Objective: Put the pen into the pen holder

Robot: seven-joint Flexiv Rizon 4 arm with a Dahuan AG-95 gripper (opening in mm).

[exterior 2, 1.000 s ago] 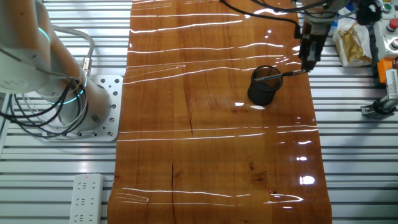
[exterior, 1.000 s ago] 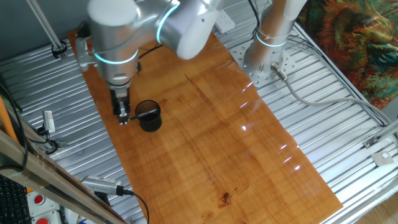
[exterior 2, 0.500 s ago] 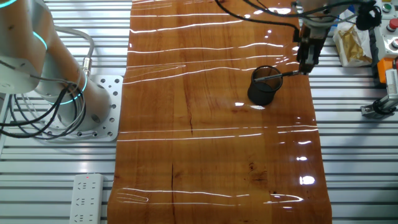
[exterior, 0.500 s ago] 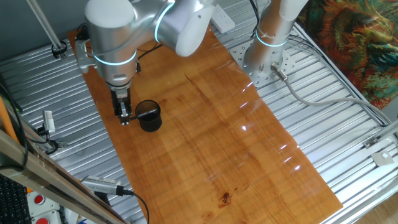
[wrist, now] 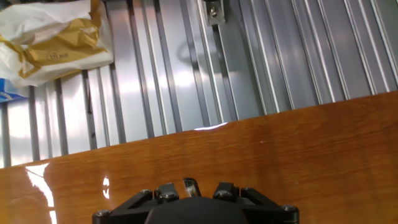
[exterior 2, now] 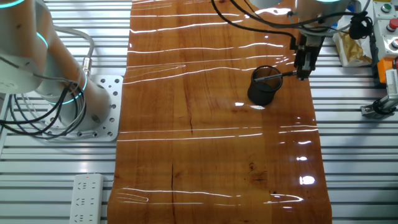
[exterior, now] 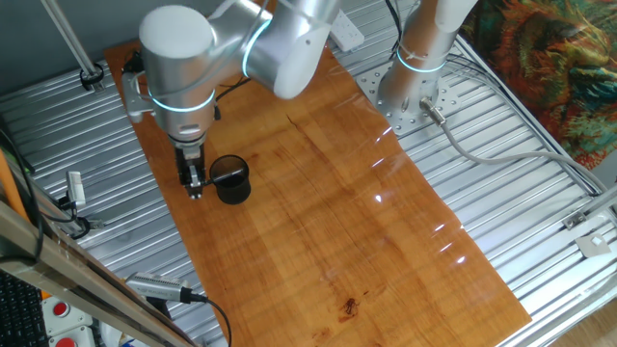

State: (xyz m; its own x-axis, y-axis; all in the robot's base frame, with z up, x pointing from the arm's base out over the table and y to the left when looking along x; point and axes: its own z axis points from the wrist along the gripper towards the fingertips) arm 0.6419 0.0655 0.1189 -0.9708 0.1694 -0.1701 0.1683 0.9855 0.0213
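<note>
The gripper (exterior 2: 303, 73) pinches the pen (exterior 2: 287, 74) by one end, just beside the pen holder (exterior 2: 262, 86). The pen lies nearly level, its far end over the holder's rim, above the wooden worktop (exterior 2: 217, 137).

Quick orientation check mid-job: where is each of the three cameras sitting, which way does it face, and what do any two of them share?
One fixed view: high, looking down the wooden board; arm and end effector beside the pen holder.
The other fixed view: overhead from the opposite side; robot base at left, end effector, pen.
Hand view: on the hand, facing board edge and metal slats; the hand's dark housing, fingers and the pen's end show.
Both fixed views share the holder.
</note>
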